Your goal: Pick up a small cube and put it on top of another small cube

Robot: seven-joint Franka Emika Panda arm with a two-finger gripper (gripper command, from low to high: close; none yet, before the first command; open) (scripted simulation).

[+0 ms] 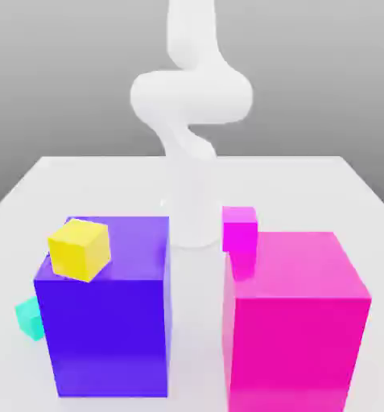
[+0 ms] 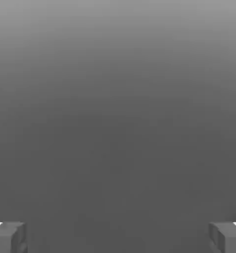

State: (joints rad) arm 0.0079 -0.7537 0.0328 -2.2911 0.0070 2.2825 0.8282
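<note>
In the exterior view, the white arm (image 1: 191, 96) bends sideways above its base, its upper part cut off by the top edge. The yellow cube (image 1: 80, 250) is at the blue block (image 1: 106, 338); the turquoise cube (image 1: 30, 319) is partly hidden behind that block. The magenta cube (image 1: 239, 228) overlaps the pink block (image 1: 298, 354). Where these lie from the pincer, I cannot tell.

In the hand view, the pincer (image 2: 118, 238) is released, its tips wide apart and cut off by the edges, with plain grey between them.
</note>
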